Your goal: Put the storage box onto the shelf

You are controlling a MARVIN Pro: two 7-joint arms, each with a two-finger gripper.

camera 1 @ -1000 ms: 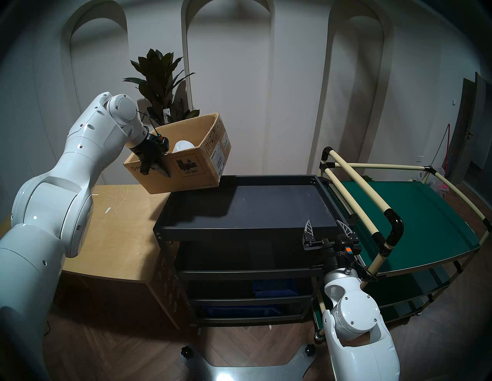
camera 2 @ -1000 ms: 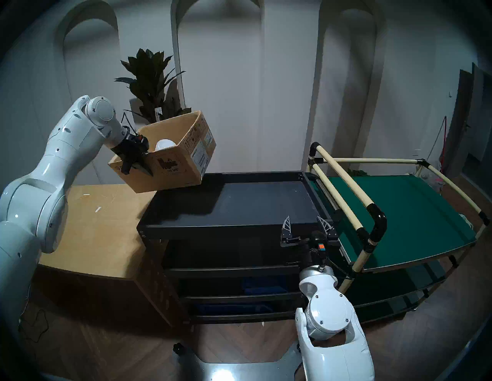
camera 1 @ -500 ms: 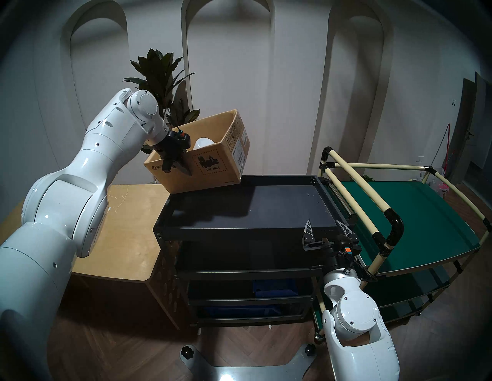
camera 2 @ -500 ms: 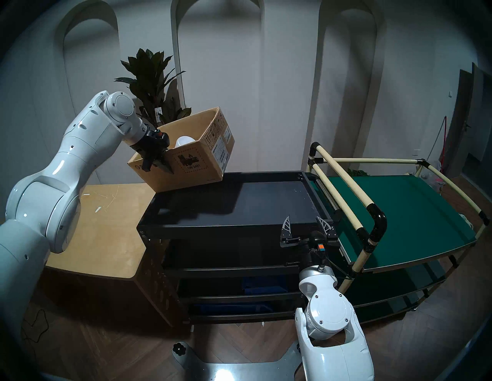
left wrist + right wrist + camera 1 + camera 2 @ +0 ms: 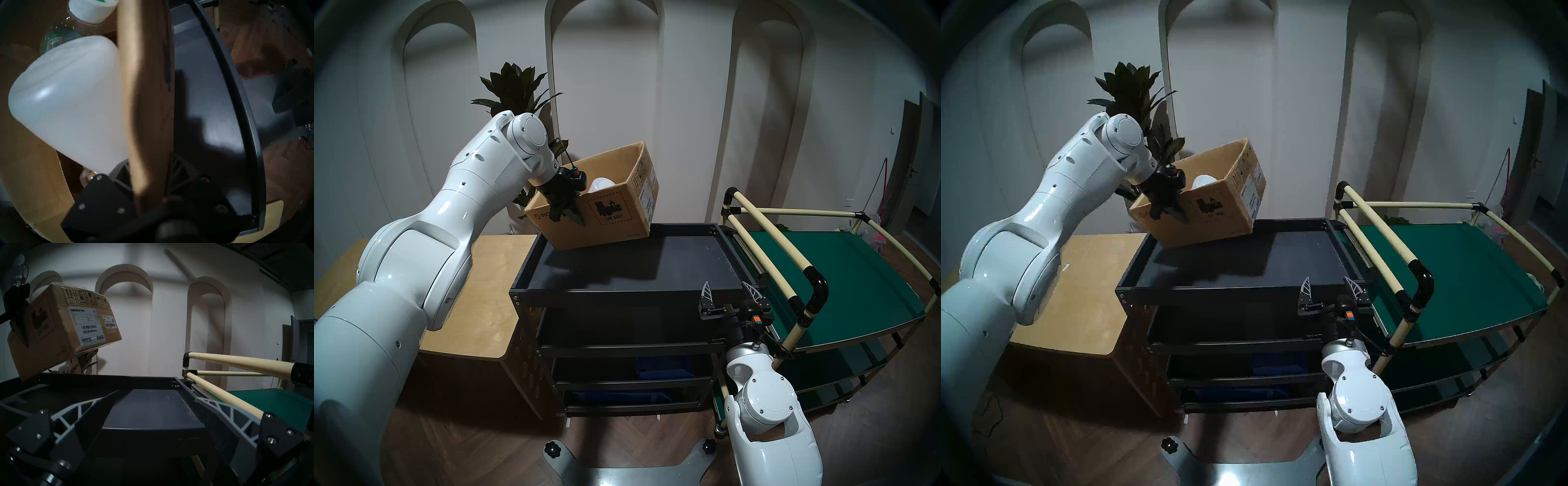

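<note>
I am seeing the left gripper (image 5: pixel 569 212) clamping the near wall of the storage box (image 5: pixel 612 217): one finger is sitting inside the carton, the other outside, with the cardboard pinched between them. The left wrist view is showing that wall edge-on between the fingers (image 5: pixel 180 169).

The storage box is hanging in the air, tilted, its far right corner raised and its lower left corner dipping toward the rear left part of the shelf (image 5: pixel 619 292). From the right wrist view the carton (image 5: pixel 56 331) is showing clear space under its right side; whether its lowest corner is touching the rim I cannot tell. It is casting a shadow on the dark top tray.

Inside the carton a white plastic jug (image 5: pixel 68 101) is leaning against the gripped wall, and beside it a clear bottle with a white ribbed cap (image 5: pixel 92 10) is lying.

The right gripper (image 5: pixel 730 292) is hovering at the near right corner of the shelf, fingers spread wide, holding nothing.

The wooden table (image 5: pixel 483 305) is standing left of the shelf, the green rack (image 5: pixel 843 281) right of it, a potted plant (image 5: pixel 514 88) behind the carton.
</note>
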